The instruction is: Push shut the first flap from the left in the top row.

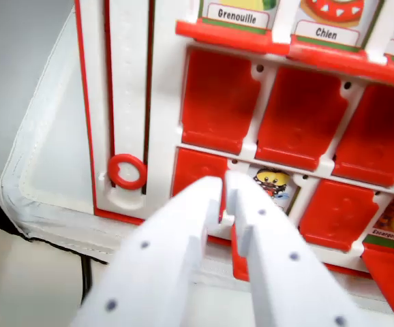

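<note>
The white gripper point(225, 187) rises from six o'clock, jaws nearly closed on nothing, tips at the leftmost flap point(198, 178) of the near row. Open white border lies toward nine o'clock, by the red ring point(127, 171).

A red ring point(127, 171) sits in the board's slotted track, white padded mat point(33, 170) beneath.

— Where did the board sit?
— The game board point(163, 122) filled the frame's centre and right, its slider ring point(127, 171) at lower left.
— And you?
— My gripper point(225, 197) rose from the bottom edge, fingertips over the flap point(198, 174) right of that ring.
</note>
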Available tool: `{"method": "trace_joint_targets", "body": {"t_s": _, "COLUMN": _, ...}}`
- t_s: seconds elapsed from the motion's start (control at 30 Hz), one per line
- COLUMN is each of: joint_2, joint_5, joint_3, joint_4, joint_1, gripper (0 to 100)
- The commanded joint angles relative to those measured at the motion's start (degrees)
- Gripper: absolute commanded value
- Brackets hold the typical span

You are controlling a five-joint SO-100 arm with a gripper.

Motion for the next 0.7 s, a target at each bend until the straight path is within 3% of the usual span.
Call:
{"method": "trace_joint_targets", "body": {"t_s": 0.0, "joint_2": -0.88, "joint_5": 0.18, "joint_3": -9.93, "joint_4": -1.93, "joint_1": -0.88, "gripper": 0}}
{"method": "trace_joint_targets", "body": {"t_s": 0.67, "joint_2": -12.74, "joint_5": -0.70, "joint_3": -23.64, "joint_4": -2.81, "joint_1": -0.35, "gripper": 0}}
